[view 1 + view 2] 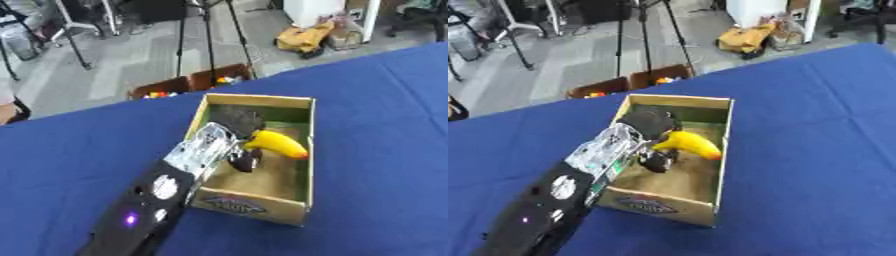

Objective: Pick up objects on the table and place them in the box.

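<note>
1. Already the left hand point(234, 131) is over the open cardboard box point(297, 114), reaching in across its left wall.
2. Its fingers curl around the stem end of a yellow banana point(278, 143), so the hand is grasping the fruit; the banana sits inside the box's outline, apparently held above the brown floor rather than lying on it, though I cannot tell for certain.
3. By my judgement the pick is done and the placing is nearly finished: only lowering and letting go remain for this item.
4. No other loose objects show on the blue tablecloth point(385, 150) around the box, so little seems left.
5. No right hand shows in either view.
</note>
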